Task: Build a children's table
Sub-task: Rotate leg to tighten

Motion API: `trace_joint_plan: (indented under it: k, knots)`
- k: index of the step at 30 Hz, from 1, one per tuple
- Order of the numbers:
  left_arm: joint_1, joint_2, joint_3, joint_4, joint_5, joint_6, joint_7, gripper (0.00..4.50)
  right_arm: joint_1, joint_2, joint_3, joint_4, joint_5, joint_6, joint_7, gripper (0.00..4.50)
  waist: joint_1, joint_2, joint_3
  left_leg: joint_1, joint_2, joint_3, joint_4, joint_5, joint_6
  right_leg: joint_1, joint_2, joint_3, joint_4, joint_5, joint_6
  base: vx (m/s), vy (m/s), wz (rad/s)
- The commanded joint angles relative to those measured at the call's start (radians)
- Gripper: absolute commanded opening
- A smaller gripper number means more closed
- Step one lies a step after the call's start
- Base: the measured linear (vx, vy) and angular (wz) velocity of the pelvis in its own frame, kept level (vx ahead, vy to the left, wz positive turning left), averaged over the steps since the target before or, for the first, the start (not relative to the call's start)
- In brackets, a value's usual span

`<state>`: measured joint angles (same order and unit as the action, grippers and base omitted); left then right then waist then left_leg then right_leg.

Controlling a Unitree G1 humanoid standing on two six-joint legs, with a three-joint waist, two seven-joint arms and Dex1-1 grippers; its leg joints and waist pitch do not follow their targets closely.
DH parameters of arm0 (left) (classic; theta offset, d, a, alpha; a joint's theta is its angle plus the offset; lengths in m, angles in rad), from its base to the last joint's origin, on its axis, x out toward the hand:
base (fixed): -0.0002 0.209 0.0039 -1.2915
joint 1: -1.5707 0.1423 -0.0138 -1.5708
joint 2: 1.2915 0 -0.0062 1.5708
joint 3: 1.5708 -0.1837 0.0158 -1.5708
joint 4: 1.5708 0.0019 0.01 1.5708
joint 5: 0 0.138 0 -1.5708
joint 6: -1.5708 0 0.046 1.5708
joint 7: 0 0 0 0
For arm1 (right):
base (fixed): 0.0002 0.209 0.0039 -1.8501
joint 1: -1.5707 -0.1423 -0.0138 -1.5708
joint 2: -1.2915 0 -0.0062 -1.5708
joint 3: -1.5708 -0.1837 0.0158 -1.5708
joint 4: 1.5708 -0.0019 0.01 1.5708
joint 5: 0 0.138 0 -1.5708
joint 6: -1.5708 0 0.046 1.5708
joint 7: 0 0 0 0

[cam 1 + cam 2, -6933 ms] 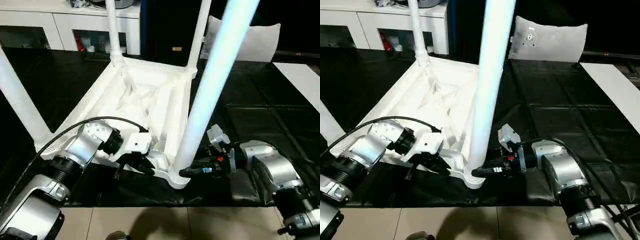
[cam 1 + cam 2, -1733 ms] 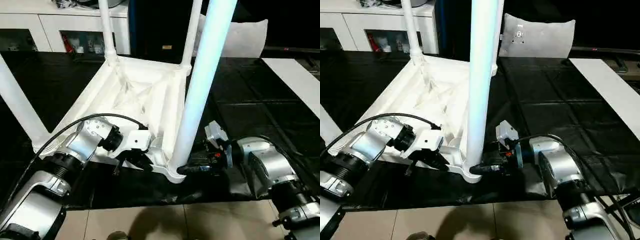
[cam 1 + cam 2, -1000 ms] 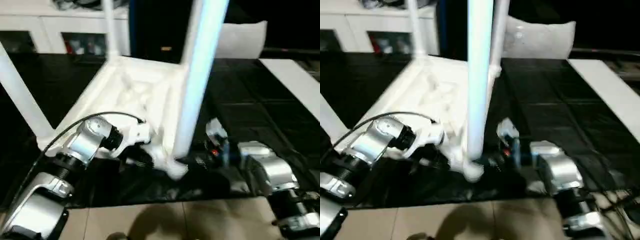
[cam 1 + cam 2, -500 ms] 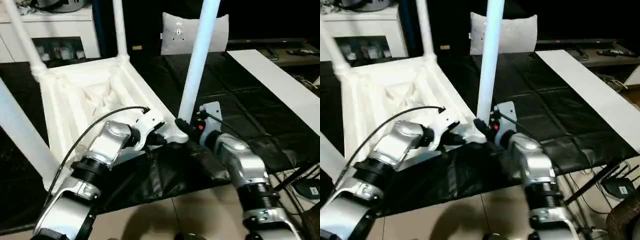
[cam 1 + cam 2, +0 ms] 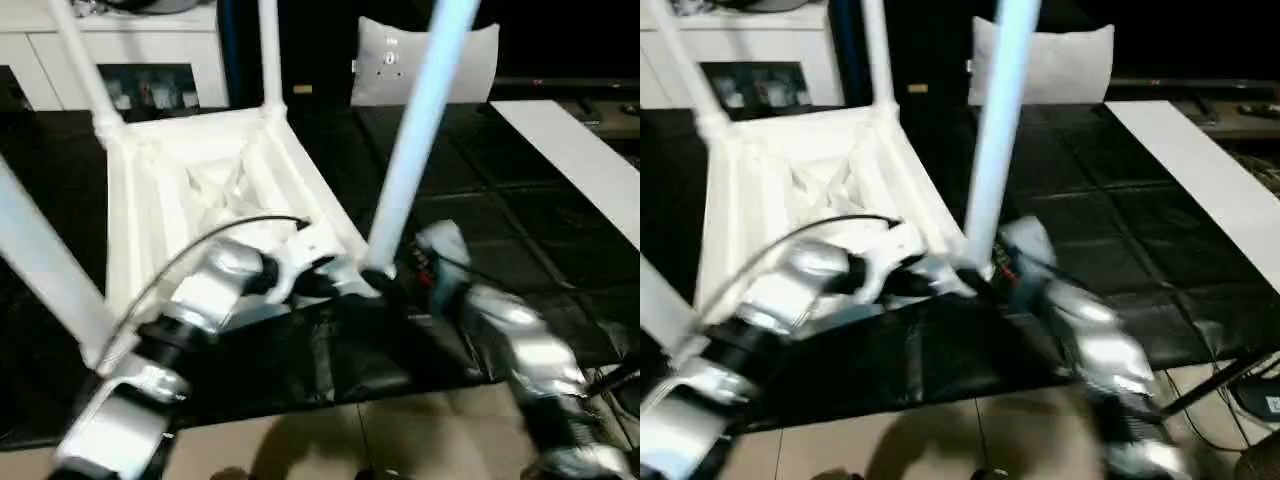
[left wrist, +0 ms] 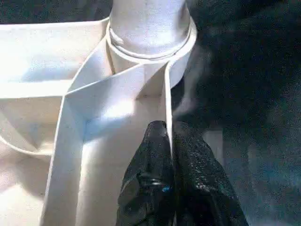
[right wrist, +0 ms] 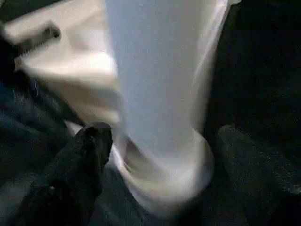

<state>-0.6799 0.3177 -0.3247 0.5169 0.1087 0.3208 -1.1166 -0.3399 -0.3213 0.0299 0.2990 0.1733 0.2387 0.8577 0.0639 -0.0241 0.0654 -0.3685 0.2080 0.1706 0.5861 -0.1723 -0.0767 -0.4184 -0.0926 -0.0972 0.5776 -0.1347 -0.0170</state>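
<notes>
The children's table lies upside down on a black sheet, its ribbed white top (image 5: 150,210) facing up with legs standing in the corner sockets. The near leg (image 5: 415,140) rises from the socket closest to me. My left gripper (image 6: 167,127) is shut on the thin side wall of the top right beside that socket, and it also appears as the left gripper (image 5: 335,283) in the head view. My right gripper (image 5: 400,280) is at the base of the near leg (image 7: 155,94), open, with one finger (image 7: 91,146) on each side of it.
A white cabinet (image 5: 130,60) stands behind the table and a grey-white pillow (image 5: 385,75) leans at the back. A white board (image 5: 575,150) lies on the right of the black sheet (image 5: 500,210). The sheet's front edge drops to a tiled floor (image 5: 300,440).
The whole picture has swung, so the camera moved. My right gripper's fingers have spread apart at the near leg's base. The left gripper keeps its pinch on the wall.
</notes>
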Motion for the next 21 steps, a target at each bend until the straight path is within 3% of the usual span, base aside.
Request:
trace_joint_plan:
  k: [1,5,7,8,10,21]
  knots:
    - [-0.032,0.007,-0.028,-0.003,-0.025,-0.073,-0.087,0.0,0.0,-0.043,0.006,-0.017,0.02,-0.031,0.104,4.25,0.003,0.005,-0.076,0.011,0.016,0.002,-0.067,-0.263,0.046,0.064,-0.046,0.042,-0.071,-0.344,-0.163,0.0,0.0,0.0]
    - [-0.04,0.044,-0.052,0.025,-0.027,-0.155,-0.173,0.0,0.002,-0.113,0.019,-0.013,0.033,-0.069,0.212,4.25,0.006,0.003,-0.075,0.017,0.019,0.0,-0.067,-0.295,0.04,0.06,-0.05,0.041,-0.074,-0.388,-0.169,0.0,0.0,0.0]
    - [-0.051,0.065,-0.069,0.048,-0.02,-0.198,-0.211,0.0,-0.002,-0.146,0.026,-0.007,0.049,-0.087,0.275,4.25,0.013,0.002,-0.076,0.017,0.02,0.0,-0.068,-0.299,0.042,0.06,-0.051,0.041,-0.074,-0.392,-0.167,0.0,0.0,0.0]
    - [-0.057,0.076,-0.078,0.062,-0.013,-0.222,-0.228,0.0,-0.005,-0.156,0.028,-0.006,0.063,-0.087,0.31,4.25,0.025,0.004,-0.075,0.022,0.021,0.002,-0.067,-0.301,0.043,0.057,-0.051,0.043,-0.076,-0.394,-0.166,0.0,0.0,0.0]
    - [-0.068,0.09,-0.087,0.093,-0.002,-0.267,-0.261,0.0,-0.014,-0.17,0.032,0.003,0.085,-0.091,0.373,4.25,0.028,0.003,-0.075,0.02,0.022,0.001,-0.068,-0.303,0.04,0.059,-0.052,0.042,-0.072,-0.39,-0.17,0.0,0.0,0.0]
    - [-0.089,0.119,-0.129,0.149,0.005,-0.396,-0.387,0.0,-0.105,-0.114,0.116,0.088,0.093,-0.087,0.49,3.51,0.048,0.007,-0.081,0.019,0.028,0.002,-0.068,-0.268,0.023,0.061,-0.055,0.043,-0.056,-0.318,-0.211,0.0,0.0,0.0]
